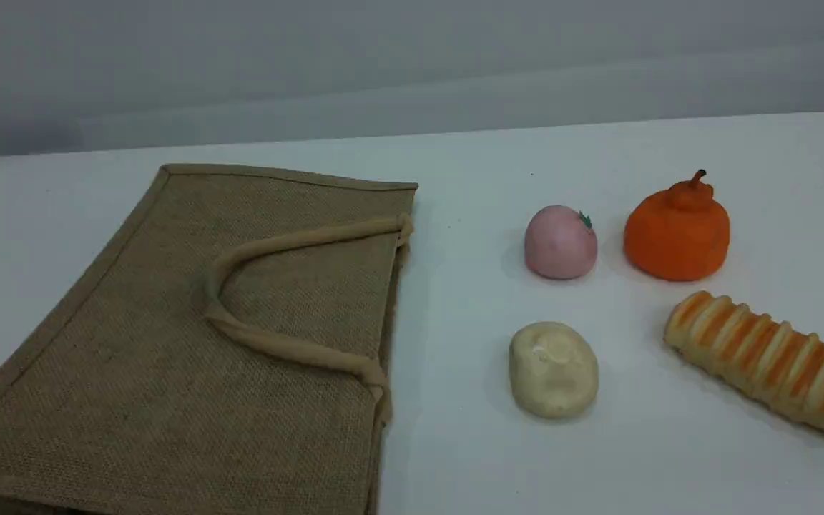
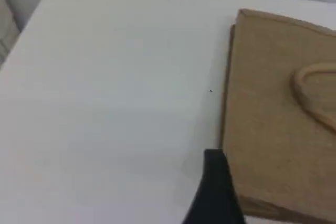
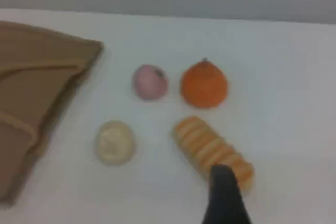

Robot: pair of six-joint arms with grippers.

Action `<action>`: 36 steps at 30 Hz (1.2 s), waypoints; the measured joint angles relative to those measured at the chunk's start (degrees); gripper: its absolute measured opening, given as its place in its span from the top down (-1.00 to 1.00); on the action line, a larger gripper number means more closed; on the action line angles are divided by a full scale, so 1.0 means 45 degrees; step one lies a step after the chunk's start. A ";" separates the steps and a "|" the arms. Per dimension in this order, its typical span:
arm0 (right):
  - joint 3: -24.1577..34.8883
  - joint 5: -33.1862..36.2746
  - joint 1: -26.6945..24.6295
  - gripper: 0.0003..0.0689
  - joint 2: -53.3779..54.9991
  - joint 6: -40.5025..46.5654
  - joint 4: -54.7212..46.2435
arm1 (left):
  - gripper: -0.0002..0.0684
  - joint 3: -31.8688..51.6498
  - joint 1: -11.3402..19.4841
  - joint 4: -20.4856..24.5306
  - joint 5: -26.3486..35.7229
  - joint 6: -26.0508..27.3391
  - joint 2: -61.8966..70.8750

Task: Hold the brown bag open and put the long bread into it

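Note:
The brown bag (image 1: 169, 343) lies flat on the left of the white table, its mouth and beige loop handle (image 1: 276, 244) towards the middle. The long bread (image 1: 769, 361), ridged with orange stripes, lies at the right edge, slanting towards the front. No arm shows in the scene view. In the left wrist view, my left gripper (image 2: 212, 157) hangs just beside the bag (image 2: 278, 119), over bare table, holding nothing. In the right wrist view, my right gripper (image 3: 223, 170) hovers over the near end of the bread (image 3: 207, 145), holding nothing. Only one dark fingertip of each shows.
A pink round fruit (image 1: 561, 242) and an orange fruit with a stem (image 1: 677, 229) sit behind the bread. A cream-white bun (image 1: 553, 368) lies between the bag's mouth and the bread. The table's far edge (image 1: 455, 132) meets a grey wall.

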 joint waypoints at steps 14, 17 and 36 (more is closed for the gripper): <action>-0.0118 -0.4375 0.0000 -0.17 0.6724 -0.3526 0.5079 | -0.43 -0.0598 -0.0008 -0.3643 -0.4252 0.0840 0.7702; -0.0118 -0.5575 0.0000 -0.17 0.8498 -0.3876 0.6303 | -0.43 -0.0655 -0.0008 -0.3546 -0.5324 0.0840 0.9628; -0.1173 -0.6531 0.0012 -0.17 1.6999 -1.1231 1.4966 | -0.43 -0.0983 -0.2056 -0.3926 -1.1013 0.0725 1.8156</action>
